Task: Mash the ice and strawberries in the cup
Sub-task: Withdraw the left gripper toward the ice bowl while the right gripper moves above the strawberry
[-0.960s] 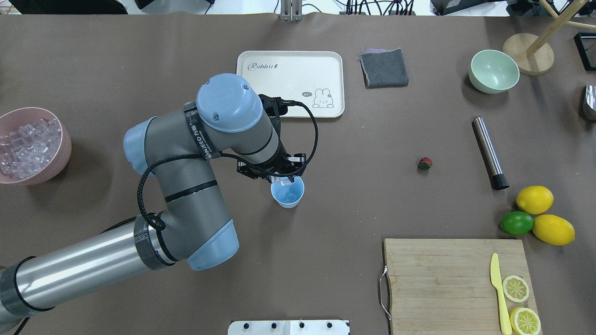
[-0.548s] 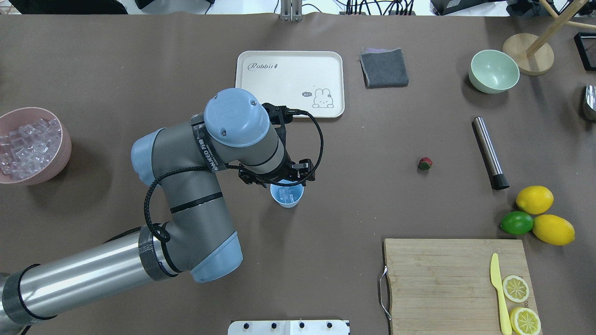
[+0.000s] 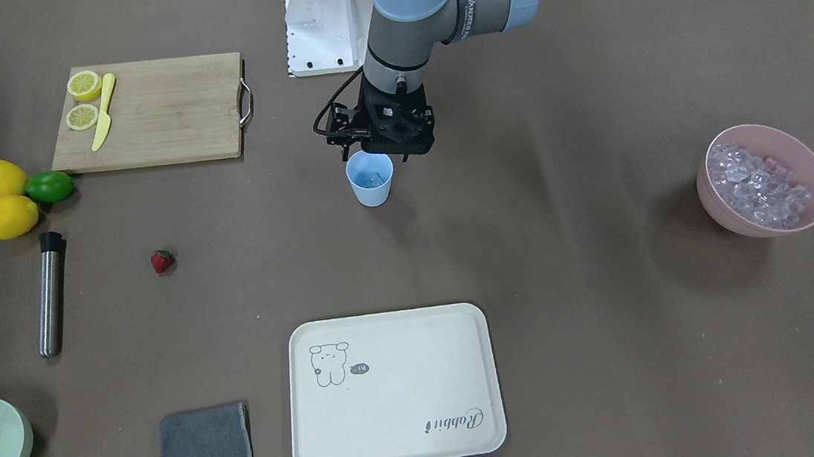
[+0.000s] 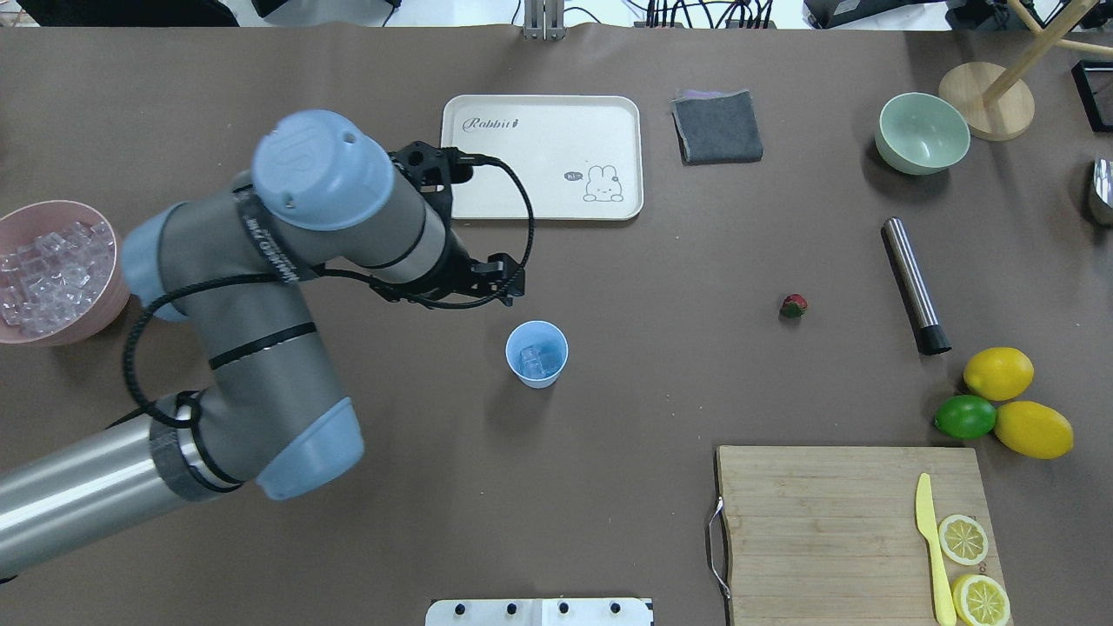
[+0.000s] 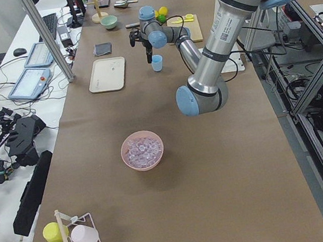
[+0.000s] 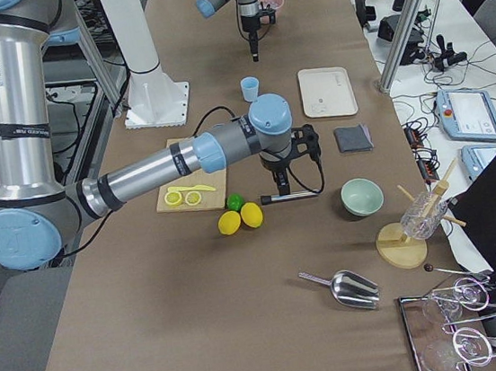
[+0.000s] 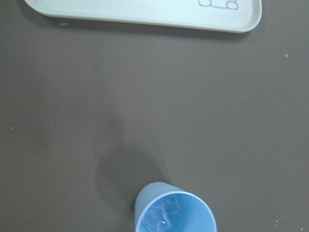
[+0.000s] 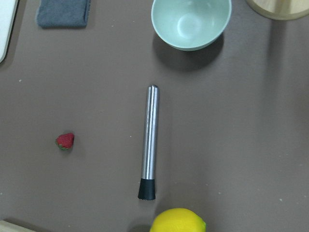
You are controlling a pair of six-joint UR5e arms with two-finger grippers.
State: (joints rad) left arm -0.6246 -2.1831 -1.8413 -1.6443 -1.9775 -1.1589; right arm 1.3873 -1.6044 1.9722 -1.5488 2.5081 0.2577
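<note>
- The table (image 4: 609, 417) is covered with a matte brown sheet.
- The left arm, grey metal with pale blue joint caps, is stretched over the table. The left gripper (image 3: 381, 149) is hung above the cup's rim on the tray's side. Its fingers are spread.
- One rectangular wooden cutting board (image 4: 817, 522) with a metal handle is laid flat. On it are two lemon halves (image 4: 963, 538), cut side up, and one yellow plastic knife (image 4: 930, 548).
- One cream rectangular tray (image 4: 522, 156) with rounded corners is printed with a rabbit.
- One round pink bowl (image 4: 120, 287) is heaped with many clear, glassy ice cubes (image 4: 52, 278).
- One pale green bowl (image 4: 922, 135) is seen, smooth inside.
- One folded grey cloth (image 4: 717, 129) lies between the tray and the green bowl.
- One brushed steel muddler (image 4: 909, 283) with a black tip lies flat.
- The right gripper (image 6: 281, 189) is hung over the muddler; its state cannot be told.
- Two whole lemons (image 4: 998, 372) and one lime (image 4: 965, 416) are clustered together, touching.
- One light blue tapered plastic cup (image 4: 551, 343) stands upright mid-table. A few ice pieces (image 4: 532, 358) are held in its bottom; their number cannot be made out.
- One small red strawberry (image 4: 792, 305) with a green cap lies on the bare table between cup and muddler, well apart from the cup.
</note>
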